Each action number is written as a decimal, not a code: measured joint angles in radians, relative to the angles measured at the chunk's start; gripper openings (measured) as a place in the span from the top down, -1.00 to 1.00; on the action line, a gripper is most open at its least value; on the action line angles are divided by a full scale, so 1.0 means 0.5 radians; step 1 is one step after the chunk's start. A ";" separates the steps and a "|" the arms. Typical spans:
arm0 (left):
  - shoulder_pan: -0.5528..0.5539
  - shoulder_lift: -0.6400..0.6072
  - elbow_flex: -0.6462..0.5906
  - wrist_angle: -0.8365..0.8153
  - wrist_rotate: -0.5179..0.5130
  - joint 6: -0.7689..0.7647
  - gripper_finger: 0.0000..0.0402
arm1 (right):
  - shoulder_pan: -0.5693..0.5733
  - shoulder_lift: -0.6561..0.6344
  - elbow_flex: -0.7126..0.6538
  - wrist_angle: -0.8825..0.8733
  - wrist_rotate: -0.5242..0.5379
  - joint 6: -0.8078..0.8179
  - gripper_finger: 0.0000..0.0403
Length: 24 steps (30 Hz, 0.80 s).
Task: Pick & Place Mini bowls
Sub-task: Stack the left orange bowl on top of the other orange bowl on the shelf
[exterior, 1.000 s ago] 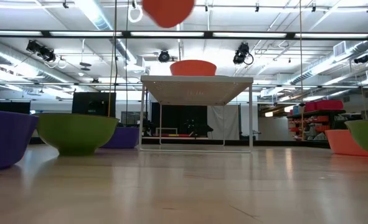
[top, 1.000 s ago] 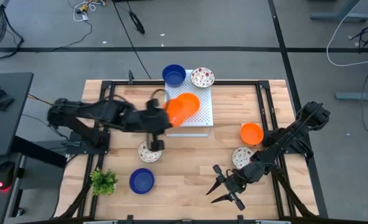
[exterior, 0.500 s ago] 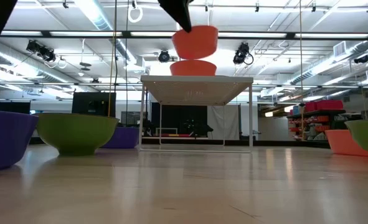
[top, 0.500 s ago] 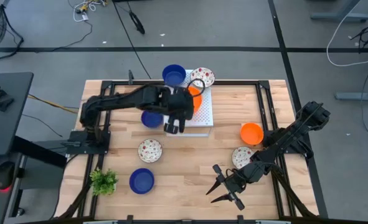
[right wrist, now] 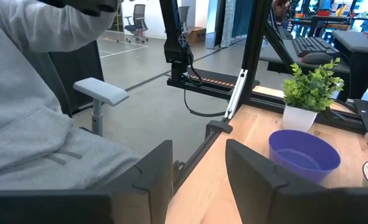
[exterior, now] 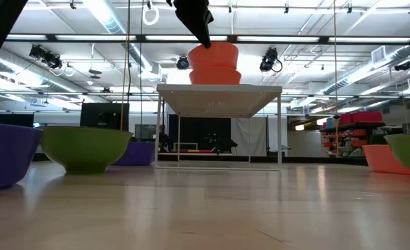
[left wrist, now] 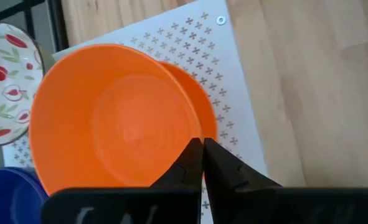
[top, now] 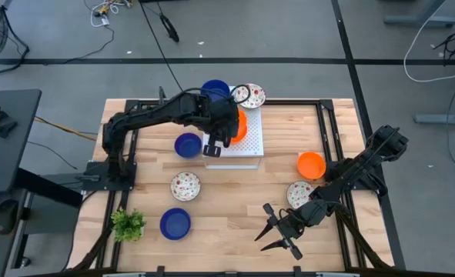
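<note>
Our left gripper (left wrist: 202, 155) is pinched shut on the rim of an orange mini bowl (left wrist: 112, 118), which sits nested in a second orange bowl (left wrist: 199, 106) on the white perforated board (top: 250, 138). In the low view the two orange bowls (exterior: 214, 62) stack one in the other on top of the raised board (exterior: 218, 94), with the dark gripper (exterior: 203, 31) coming down onto the upper rim from above.

Just beside the stack we see a red-speckled white bowl (top: 250, 95) and a blue bowl (top: 214, 90) at the board's far edge. Another blue bowl (top: 187, 145) lies on the wooden table (top: 235, 223) next to the board — just clear of the left arm.

Further out we find a speckled bowl (top: 185, 185), a blue bowl (top: 175, 224) and a small green plant (top: 128, 225) toward the near left corner.

Our right gripper (top: 274, 235) waits with its fingers apart over the near right of the table, holding nothing — an orange bowl (top: 311, 164) and a speckled bowl (top: 298, 193) lie close beside that arm.
</note>
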 joint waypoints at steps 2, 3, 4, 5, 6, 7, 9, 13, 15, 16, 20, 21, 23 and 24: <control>0.000 0.007 0.000 0.005 -0.015 -0.003 0.96 | 0.000 0.000 0.000 -0.002 0.000 0.015 0.25; -0.001 0.007 0.000 0.003 -0.015 -0.004 0.96 | 0.000 0.000 0.000 -0.002 -0.001 0.021 0.25; -0.001 0.007 0.000 0.011 -0.016 -0.003 0.96 | 0.000 0.000 0.000 -0.002 -0.001 0.027 0.25; 0.000 0.013 0.001 0.026 -0.017 -0.004 0.96 | 0.000 0.000 0.000 -0.003 0.000 0.031 0.25; 0.000 0.018 0.002 0.041 -0.020 -0.004 0.96 | 0.000 0.000 0.000 -0.003 -0.001 0.031 0.25; 0.000 0.025 0.001 0.039 -0.021 -0.005 0.96 | 0.000 0.000 0.000 -0.003 0.000 0.032 0.25; 0.000 0.029 -0.001 0.030 -0.021 -0.008 0.96 | 0.000 0.000 0.000 -0.003 -0.001 0.032 0.25; 0.000 0.066 -0.001 0.010 -0.031 -0.015 0.96 | 0.000 0.000 0.000 -0.003 -0.001 0.033 0.25; -0.002 0.103 -0.001 0.005 -0.078 -0.008 0.96 | 0.000 0.000 0.000 -0.003 -0.001 0.033 0.25; -0.002 0.109 -0.001 -0.006 -0.104 -0.007 0.96 | 0.000 0.000 0.000 -0.003 -0.001 0.034 0.25; 0.002 0.135 0.003 -0.020 -0.124 -0.016 0.95 | 0.000 0.000 0.000 -0.003 -0.001 0.037 0.25; 0.005 0.143 -0.002 -0.044 -0.121 -0.016 0.95 | 0.000 0.000 0.000 -0.001 -0.001 0.037 0.25; 0.008 0.163 -0.002 -0.035 -0.121 -0.019 0.95 | 0.000 0.000 0.000 -0.006 -0.001 0.040 0.25; 0.008 0.167 -0.001 -0.032 -0.122 -0.020 0.95 | 0.000 0.000 0.000 -0.008 -0.001 0.041 0.25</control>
